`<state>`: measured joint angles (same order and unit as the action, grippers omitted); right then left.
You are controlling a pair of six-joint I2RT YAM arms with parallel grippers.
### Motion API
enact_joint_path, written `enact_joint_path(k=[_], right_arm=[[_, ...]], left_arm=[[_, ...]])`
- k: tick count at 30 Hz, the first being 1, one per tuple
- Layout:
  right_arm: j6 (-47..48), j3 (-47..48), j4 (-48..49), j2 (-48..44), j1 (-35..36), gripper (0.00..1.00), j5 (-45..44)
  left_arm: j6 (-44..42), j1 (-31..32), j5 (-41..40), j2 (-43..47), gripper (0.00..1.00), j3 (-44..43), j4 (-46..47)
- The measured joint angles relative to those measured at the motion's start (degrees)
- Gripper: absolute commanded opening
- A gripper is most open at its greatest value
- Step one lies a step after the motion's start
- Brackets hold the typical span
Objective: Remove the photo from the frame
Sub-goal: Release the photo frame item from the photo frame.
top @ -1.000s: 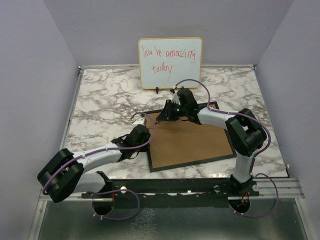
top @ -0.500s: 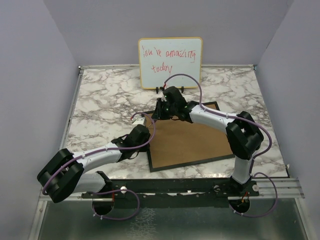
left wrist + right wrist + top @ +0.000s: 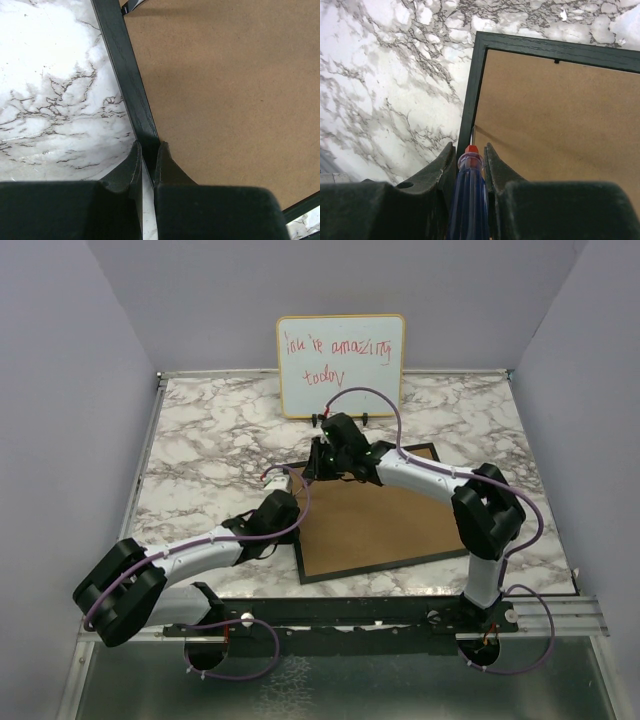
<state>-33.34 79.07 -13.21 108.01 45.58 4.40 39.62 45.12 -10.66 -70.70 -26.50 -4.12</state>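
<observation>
The frame [image 3: 380,525] lies face down on the marble table, its brown back panel [image 3: 225,100] facing up. The photo is hidden beneath that panel. My left gripper [image 3: 296,504] is shut on the frame's black left rail [image 3: 125,65], one finger on the marble side and one on the panel side. My right gripper [image 3: 318,466] hovers over the far-left corner, shut on a blue-handled screwdriver [image 3: 469,192]. The thin metal shaft [image 3: 473,135] meets the seam between the left rail [image 3: 470,100] and the panel [image 3: 560,130].
A whiteboard [image 3: 340,365] with red handwriting stands upright on small feet at the back, just behind the right wrist. Marble tabletop [image 3: 210,450] spreads left of the frame, and grey walls close in both sides.
My right arm has shifted slightly at the frame's far-left corner, still holding the screwdriver. The left arm and the frame have stayed put.
</observation>
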Motion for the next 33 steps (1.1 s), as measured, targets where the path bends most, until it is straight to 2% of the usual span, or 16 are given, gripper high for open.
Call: enact_joint_path(k=[10, 15, 23, 33], right_arm=[[-8.4, -14.2, 17.2, -0.9, -10.3, 0.01, 18.4], [-10.2, -18.3, 22.4, -0.9, -12.9, 0.01, 25.0], [-11.2, -20.2, 25.4, -0.9, -13.1, 0.01, 26.3], [-13.0, -20.2, 25.2, -1.0, -13.0, 0.0, 23.3]], left_arm=[[0.2, 0.1, 0.0, 0.5, 0.0, 0.7, 0.9], [0.1, 0.6, 0.2, 0.5, 0.0, 0.7, 1.0], [0.0, 0.7, 0.3, 0.5, 0.0, 0.7, 1.0], [0.0, 0.7, 0.3, 0.5, 0.0, 0.7, 1.0]])
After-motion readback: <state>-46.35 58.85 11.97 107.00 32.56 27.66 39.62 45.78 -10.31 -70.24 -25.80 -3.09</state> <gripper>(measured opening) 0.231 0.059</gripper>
